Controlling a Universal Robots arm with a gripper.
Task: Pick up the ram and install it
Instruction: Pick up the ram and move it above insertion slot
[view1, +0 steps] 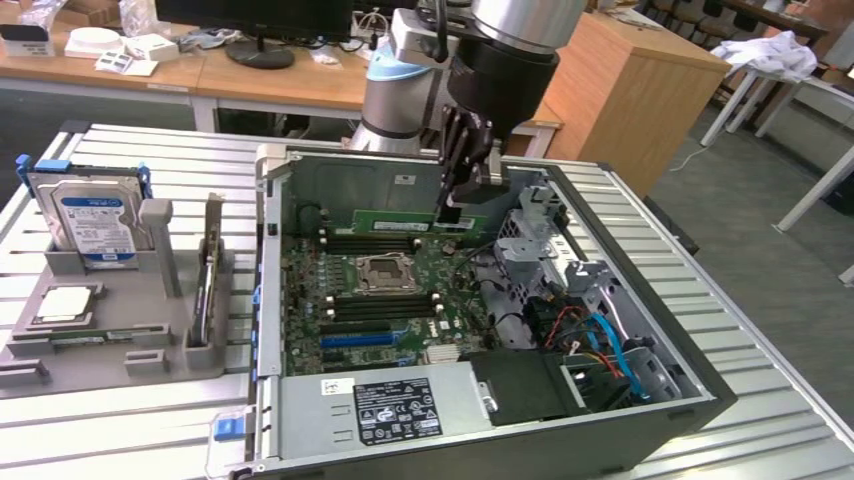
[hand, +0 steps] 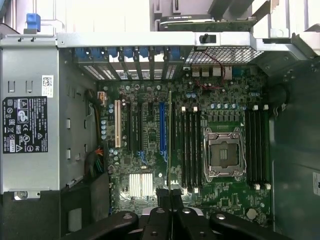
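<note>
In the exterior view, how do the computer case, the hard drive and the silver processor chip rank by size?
1. Computer case, by far the largest.
2. Hard drive.
3. Processor chip, smallest; it sits close by the drive, so distance hardly skews this.

Green ram (view1: 398, 222), green motherboard (view1: 340, 292), blue-labelled hard drive (view1: 91, 220), grey slatted table (view1: 774, 400)

Exterior view angled from above, wrist view overhead, sharing the motherboard (view1: 340, 290) (hand: 230, 200).
</note>
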